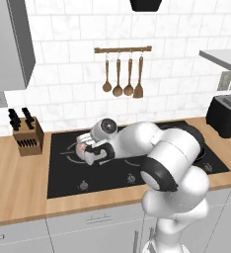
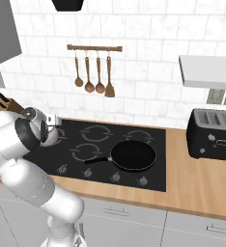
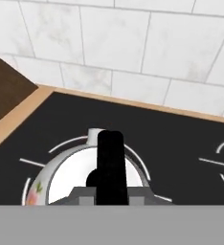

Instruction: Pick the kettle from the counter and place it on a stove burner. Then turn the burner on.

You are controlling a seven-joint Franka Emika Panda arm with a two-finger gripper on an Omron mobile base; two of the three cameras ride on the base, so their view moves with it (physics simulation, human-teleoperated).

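Observation:
The silvery-white kettle (image 3: 73, 174) with a small flower print sits inside the large grey broken-circle burner (image 3: 135, 154) at the left of the black cooktop (image 1: 63, 178). Its black arched handle (image 3: 110, 158) rises between my fingers (image 3: 83, 195). My gripper (image 3: 110, 194) is shut on that handle from above. From the left base view the kettle (image 1: 81, 148) peeks out left of the gripper (image 1: 92, 150), over the burner (image 1: 68, 150). Whether its base touches the glass I cannot tell. The tan counter (image 1: 19, 188) surrounds the cooktop.
A black frying pan (image 2: 133, 155) rests on the front right burner, handle pointing left. A knife block (image 1: 28, 136) stands left of the cooktop, a black toaster (image 2: 214, 135) to the right. Wooden utensils (image 1: 122, 74) hang on the wall. Knobs (image 1: 83, 185) line the cooktop's front.

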